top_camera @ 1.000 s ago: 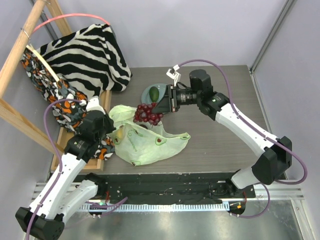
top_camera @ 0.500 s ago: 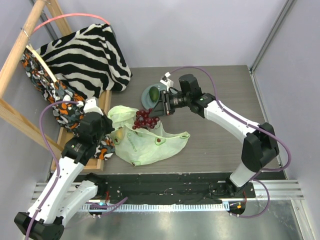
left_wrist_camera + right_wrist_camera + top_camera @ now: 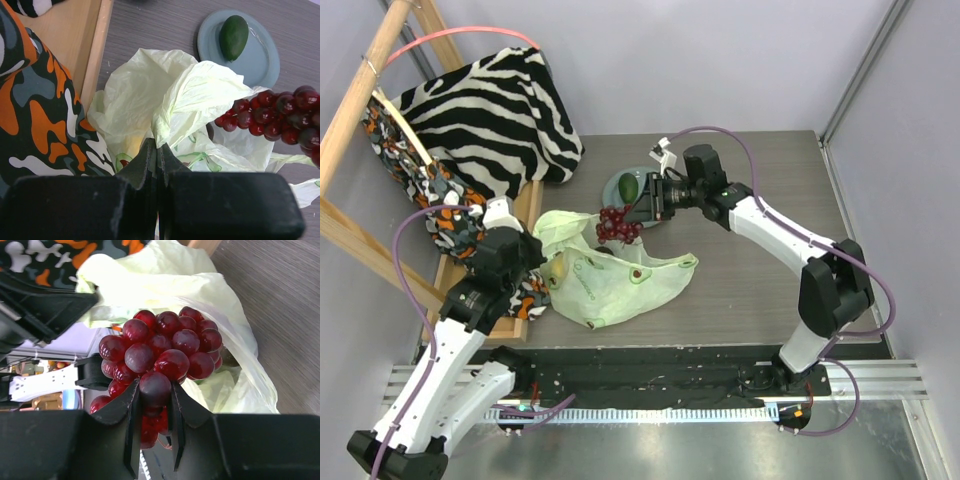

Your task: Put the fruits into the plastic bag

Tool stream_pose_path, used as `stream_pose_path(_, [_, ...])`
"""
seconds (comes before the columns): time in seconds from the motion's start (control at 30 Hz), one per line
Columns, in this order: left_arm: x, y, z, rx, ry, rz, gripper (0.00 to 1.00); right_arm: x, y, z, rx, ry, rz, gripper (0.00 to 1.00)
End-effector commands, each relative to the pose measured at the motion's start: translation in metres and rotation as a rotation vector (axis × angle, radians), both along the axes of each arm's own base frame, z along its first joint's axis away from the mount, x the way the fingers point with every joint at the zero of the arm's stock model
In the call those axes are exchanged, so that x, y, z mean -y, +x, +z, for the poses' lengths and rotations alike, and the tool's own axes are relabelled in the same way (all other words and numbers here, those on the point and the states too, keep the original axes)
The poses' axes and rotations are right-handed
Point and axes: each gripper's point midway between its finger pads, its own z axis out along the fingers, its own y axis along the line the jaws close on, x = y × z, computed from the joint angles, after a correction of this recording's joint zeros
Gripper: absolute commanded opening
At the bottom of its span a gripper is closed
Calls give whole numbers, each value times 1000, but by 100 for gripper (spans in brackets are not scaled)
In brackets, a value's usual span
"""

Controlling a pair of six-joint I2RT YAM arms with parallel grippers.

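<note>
The pale green plastic bag (image 3: 610, 285) lies crumpled on the table, its mouth toward the back left. My left gripper (image 3: 548, 268) is shut on a fold of the bag's rim (image 3: 159, 147) and holds it up. My right gripper (image 3: 638, 212) is shut on the dark red grape bunch (image 3: 160, 347), which hangs just above the bag's mouth (image 3: 617, 225). The green avocado (image 3: 628, 187) lies on the grey-blue plate (image 3: 260, 65) behind the bag. A yellow shape (image 3: 131, 145) shows faintly through the plastic.
A zebra-striped cloth (image 3: 500, 110) hangs on a wooden frame (image 3: 350, 110) at the back left. An orange camouflage cloth (image 3: 430, 190) and a wooden board (image 3: 65, 45) lie close to the left gripper. Bare table spreads right of the bag.
The right arm has folded in and its wrist has tilted. The grape bunch dipped toward the bag's mouth, then rose a little. The left gripper keeps its hold on the bag.
</note>
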Motion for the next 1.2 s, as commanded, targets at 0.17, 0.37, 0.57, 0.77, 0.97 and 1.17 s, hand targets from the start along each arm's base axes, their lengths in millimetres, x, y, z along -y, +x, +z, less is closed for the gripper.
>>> stream_pose_path(0.17, [-6,0,8,30,-26,46,0,-25,-15,-27,73,-148,109,1])
stream_pose_path(0.37, [-5,2,9,34,-28,46,0,-44,-34,-39,3,-128,173,1])
stream_pose_path(0.57, [-5,4,10,39,-32,47,0,-52,-42,-45,-21,-133,192,1])
stream_pose_path(0.77, [-7,1,11,39,-25,52,0,-40,2,-44,-21,-146,65,1])
stream_pose_path(0.97, [-8,-3,8,30,-25,52,0,-36,47,-53,-35,-176,-66,1])
stream_pose_path(1.17, [-5,0,11,36,-31,44,0,-47,55,-66,-61,-198,-101,1])
